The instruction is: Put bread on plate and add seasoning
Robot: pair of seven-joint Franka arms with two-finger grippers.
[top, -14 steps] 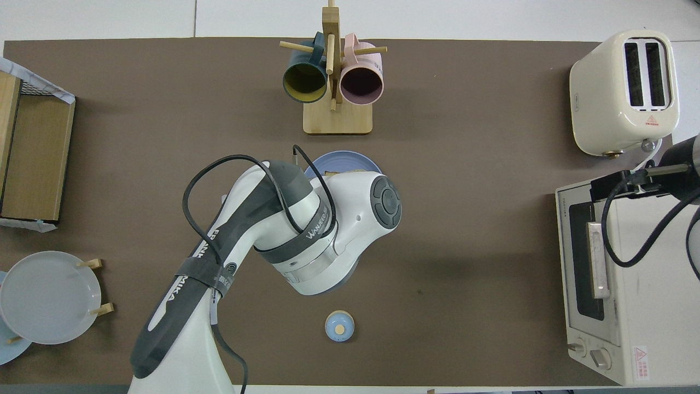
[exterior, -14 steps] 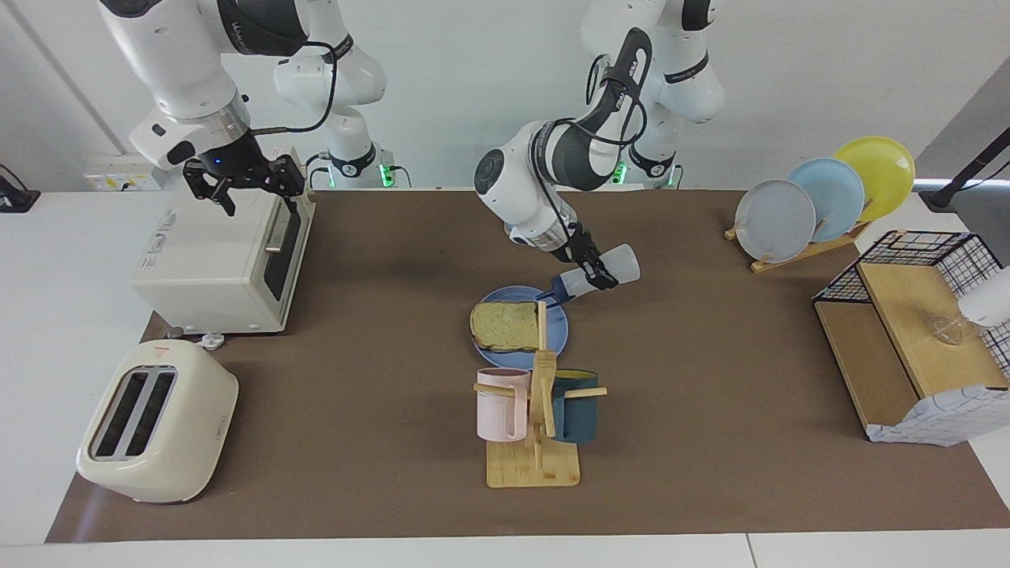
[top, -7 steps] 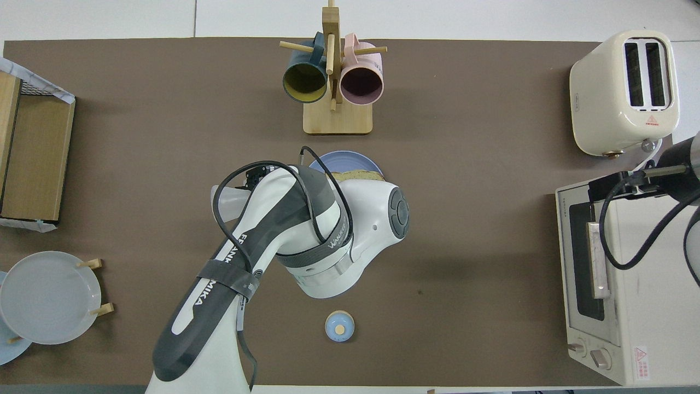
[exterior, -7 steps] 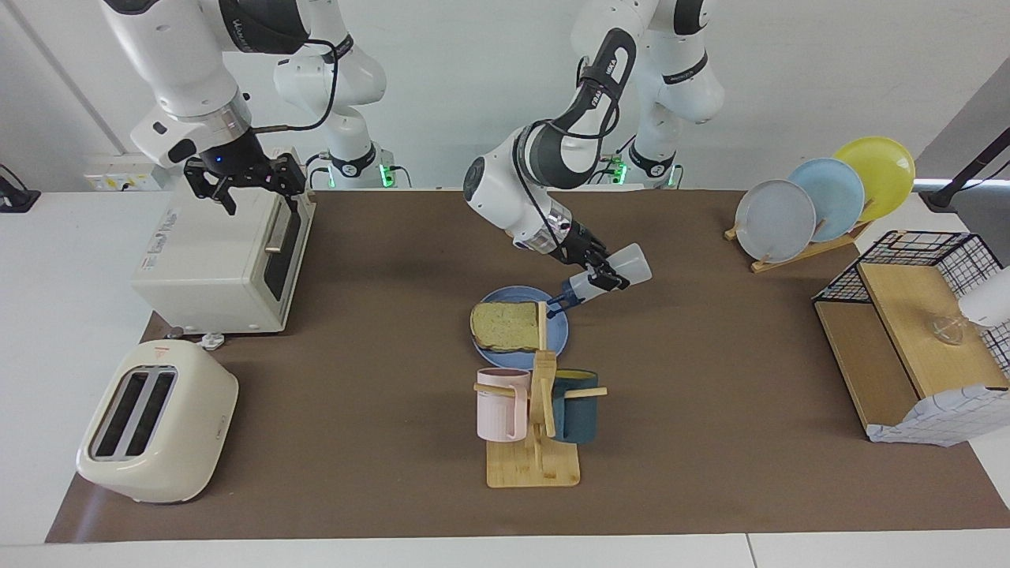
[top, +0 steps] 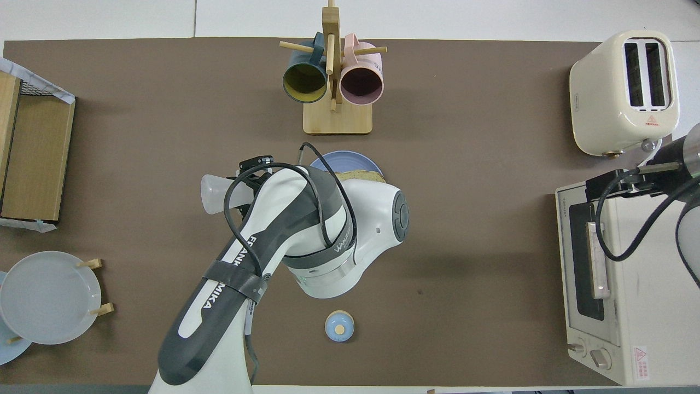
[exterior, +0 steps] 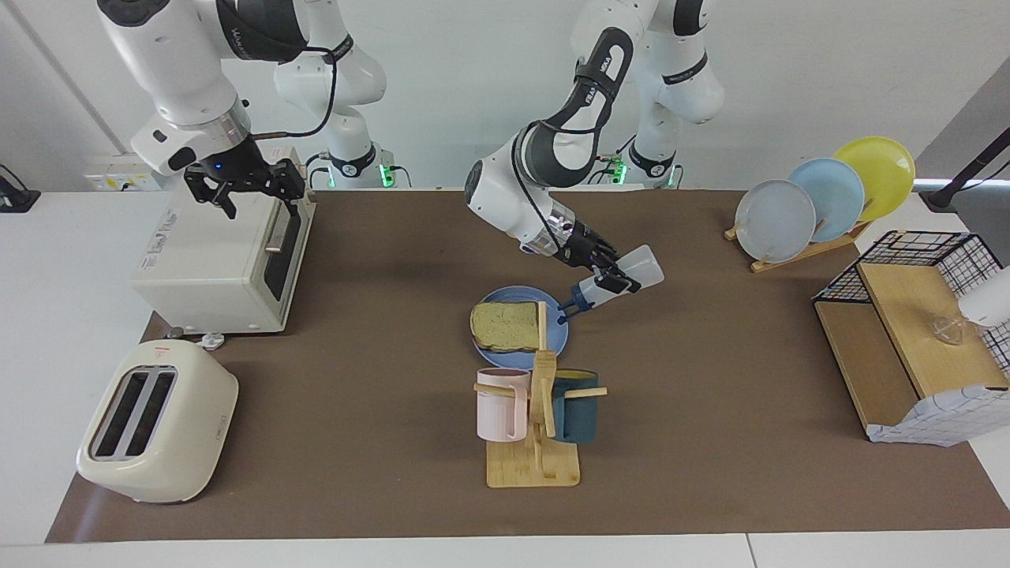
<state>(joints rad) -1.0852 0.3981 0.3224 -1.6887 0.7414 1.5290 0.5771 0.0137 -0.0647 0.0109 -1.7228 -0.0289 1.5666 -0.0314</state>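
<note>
Blue-capped seasoning point(exterior: 619, 282) in left claw point(exterior: 611, 277)

Facing camera high, opposite robots; overhead steep; both share table point(exterior: 379, 442).

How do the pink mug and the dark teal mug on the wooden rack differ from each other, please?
The pink mug is pale pink with a ribbed wall; the dark teal mug is dark and looks smooth. The pink mug hangs toward the right arm's end of the table, the dark teal mug toward the left arm's end. Both hang on pegs of the same wooden rack and look similar in size.
</note>
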